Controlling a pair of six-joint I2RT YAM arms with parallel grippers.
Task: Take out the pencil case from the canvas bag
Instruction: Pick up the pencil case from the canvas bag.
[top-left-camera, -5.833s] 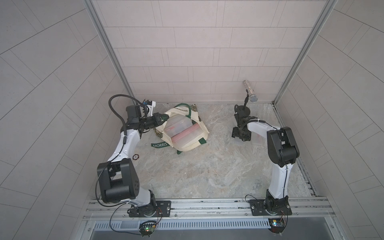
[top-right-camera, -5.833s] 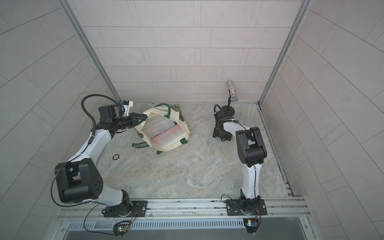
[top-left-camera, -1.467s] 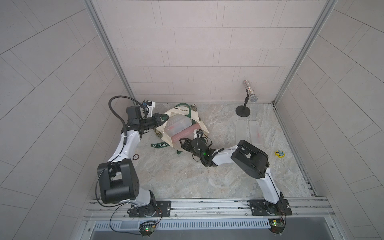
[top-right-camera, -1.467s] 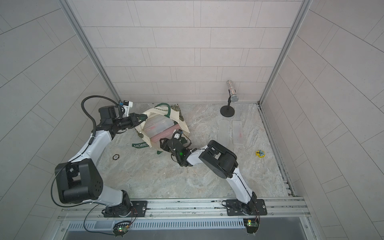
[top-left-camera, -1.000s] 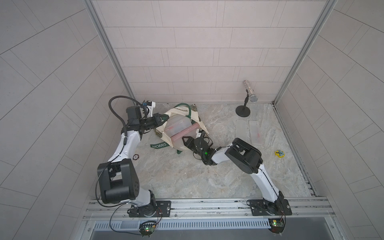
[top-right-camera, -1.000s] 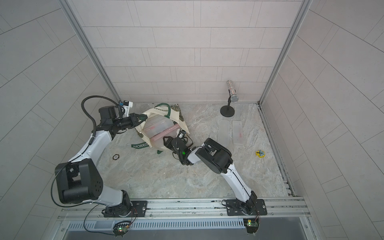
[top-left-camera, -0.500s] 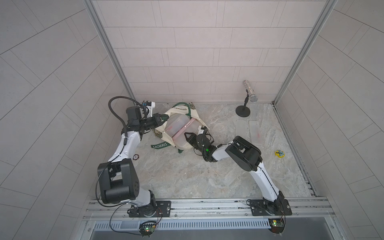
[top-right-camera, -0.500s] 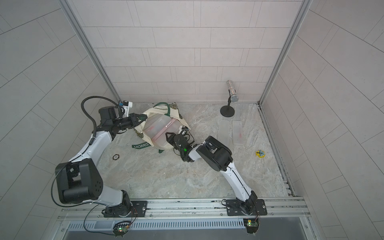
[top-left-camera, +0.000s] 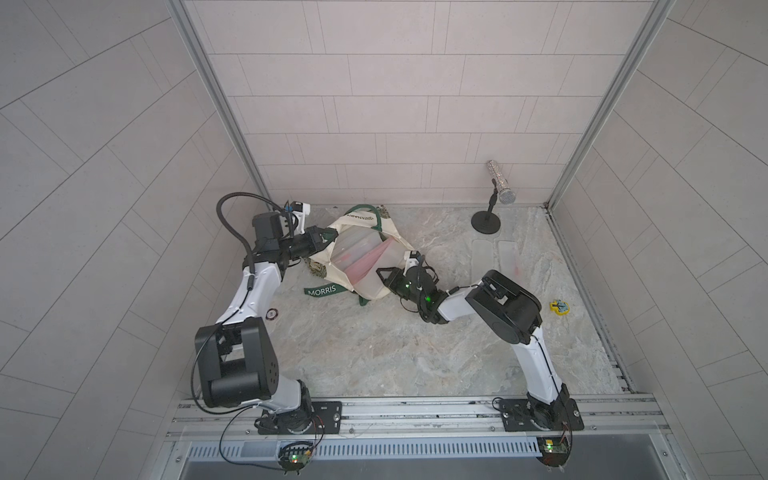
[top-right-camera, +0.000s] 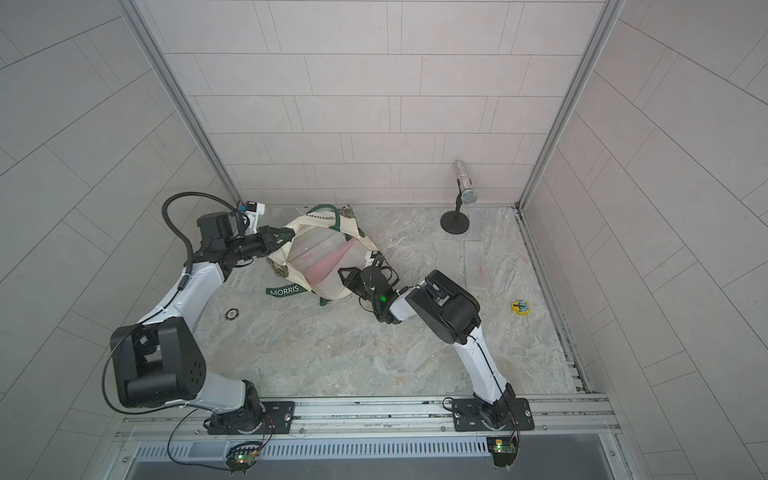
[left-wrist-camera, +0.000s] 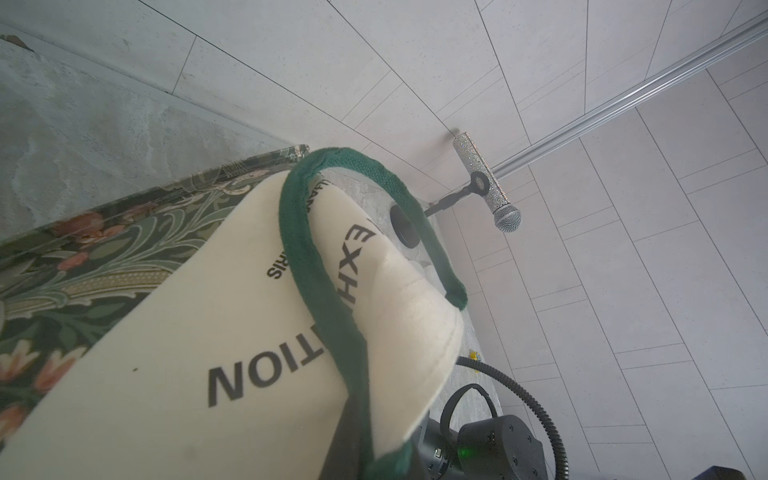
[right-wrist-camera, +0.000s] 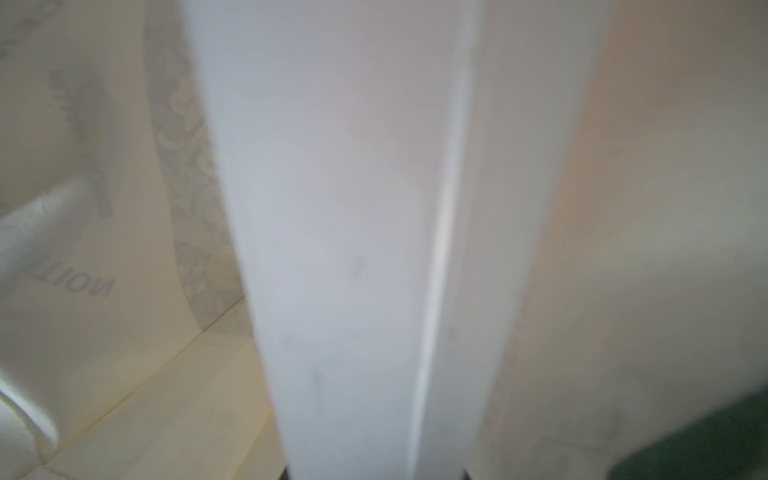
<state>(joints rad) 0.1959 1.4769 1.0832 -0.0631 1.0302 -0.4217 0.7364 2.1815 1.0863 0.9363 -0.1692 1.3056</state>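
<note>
The cream canvas bag (top-left-camera: 371, 289) (top-right-camera: 328, 292) stands upright at the back left, mouth open upward, one green strap (left-wrist-camera: 332, 291) looping over it. My left gripper (top-left-camera: 322, 241) (top-right-camera: 276, 237) is shut on the bag's rim by a strap and holds the mouth up. Inside shows the pencil case (top-left-camera: 361, 257) (top-right-camera: 324, 259), frosted and translucent with pink inside. My right gripper (top-left-camera: 384, 276) (top-right-camera: 347, 276) is at the bag's mouth, shut on the near end of the case. In the right wrist view the case (right-wrist-camera: 353, 208) fills the middle of the frame and hides the jaws.
A glittery microphone (top-left-camera: 500, 189) on a black stand is at the back right. Two flat translucent pieces (top-left-camera: 482, 253) lie in front of it. A small yellow object (top-left-camera: 559, 306) sits by the right wall, a black ring (top-left-camera: 271, 314) by my left arm. Tiled walls stand close on three sides.
My right gripper has closed on the pencil case and drawn back a little to the right. The bag has shifted slightly. The left arm has kept its hold.
</note>
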